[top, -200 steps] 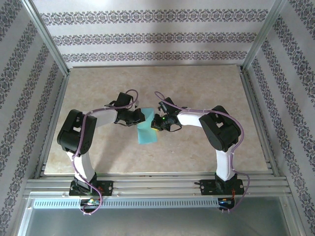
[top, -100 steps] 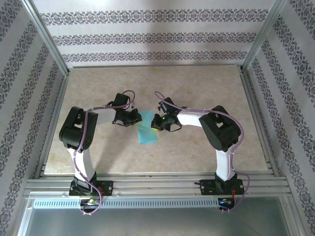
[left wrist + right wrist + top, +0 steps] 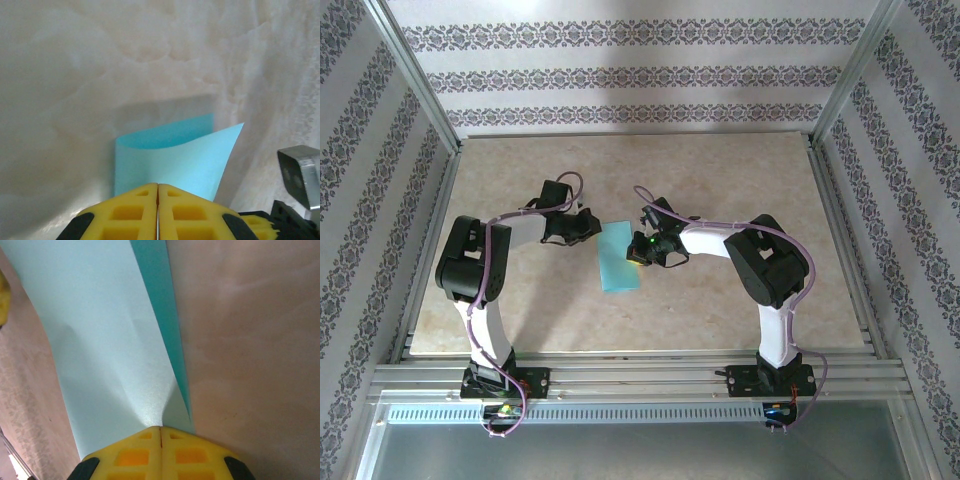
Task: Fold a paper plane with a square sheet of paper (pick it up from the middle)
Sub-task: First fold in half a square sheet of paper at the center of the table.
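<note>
My left gripper (image 3: 158, 186) is closed, its two yellow fingers (image 3: 127, 215) flush against each other with no gap. The pale upper layer of the square sheet of paper (image 3: 620, 262) lies just beyond their tips. That layer is lifted off the layer beneath it, sagging in the middle with its far right corner raised, but this gripper is not holding it. My right gripper (image 3: 160, 429) is also closed tight, yellow tips together. It sits on the sheet at the sheet's right edge, where faint wrinkles fan out from the tips across the light blue surface. I cannot tell whether it is clamping the paper or only pressing on it. Just beside those tips, a narrow strip of darker turquoise shows where the lower layer peeks out along the edge. From above, the sheet is doubled over into a tall narrow rectangle lying between my two grippers. The left gripper is at its upper left corner and the right one is midway down its right side. The sheet lies near the middle of the marbled beige table (image 3: 740, 180). Patterned wallpaper panels (image 3: 620, 75) stand around the table on three sides. My arm bases are bolted to an aluminium rail (image 3: 640, 375) at the near edge.
</note>
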